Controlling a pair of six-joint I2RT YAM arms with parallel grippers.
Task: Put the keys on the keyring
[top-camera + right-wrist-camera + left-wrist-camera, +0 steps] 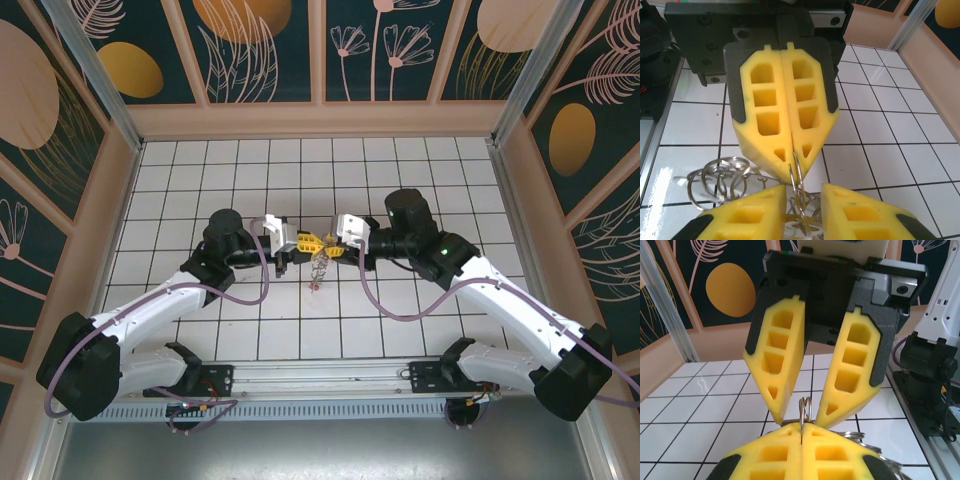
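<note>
Two arms are meeting over the middle of the white tiled table point(400, 330), one gripper on each. The left gripper point(791, 167) is pinching shut on one keyring point(805, 405), a thin silvery wire loop standing upright between its yellow fingertips. The right gripper point(804, 192) is facing it with its jaws spread apart, one finger on either side of that ring and neither clearly touching it. Beside the ring, a bunch of silvery loops point(720, 177) is hanging, overlapping too much to count; whether keys are hanging among them I cannot tell. From above, the bunch is dangling below the fingertips, with one small red bit point(314, 287) at its lower end.
</note>
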